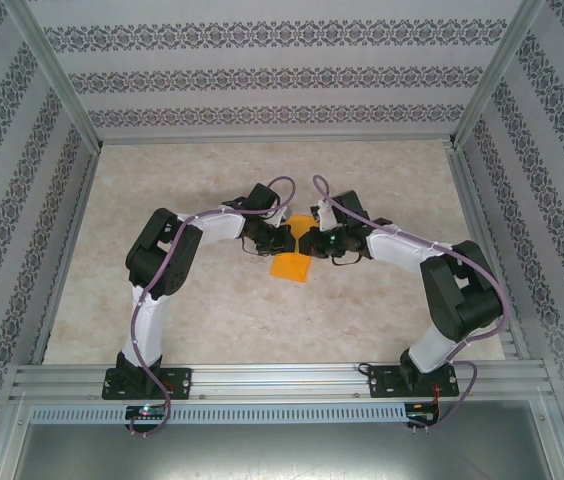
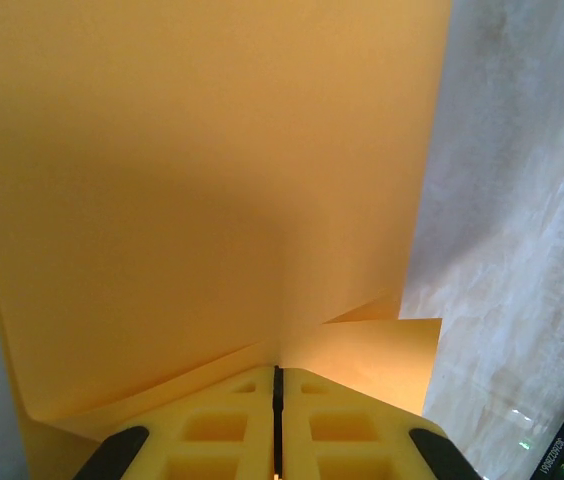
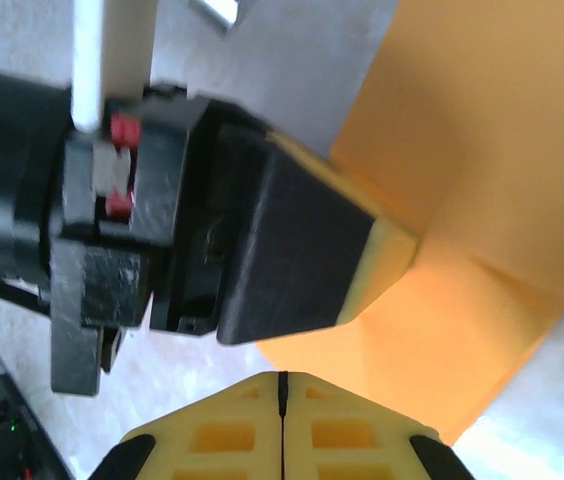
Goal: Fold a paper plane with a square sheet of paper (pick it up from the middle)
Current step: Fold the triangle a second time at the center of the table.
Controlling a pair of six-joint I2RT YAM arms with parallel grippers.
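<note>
1. Left gripper [image 2: 277,380]: its yellow fingers are pressed together with no gap. A crease in the orange sheet [image 2: 192,180] runs straight into the seam between them, so I take it to be clenched on the paper's near edge.
2. Right gripper [image 3: 282,385]: its jaws are likewise closed tight. The sheet's lower edge comes right up to the tips, but I cannot tell whether any paper is caught between them.
3. The two tools sit nose to nose over the middle of the table [image 2: 522,230]. The right wrist view has one of the left gripper's fingers [image 3: 302,250] just beyond its own tips, lying against the paper.
4. The sheet is in that same spot, between and just in front of the grippers. It is bent rather than flat, with a broad panel rising away from the left fingers and small flaps turned over near the pinch. Whether its far edge rests on the table I cannot say.
5. Step in hand, as I judge it: an early fold, probably the centre crease. No pointed nose or wings are formed yet, so most of the folding remains.
6. The next move calls for one grip to anchor the paper while the other draws the panel over. The edges need to meet squarely before the crease is pressed down. Pulling apart could tear or slip such thin paper.
</note>
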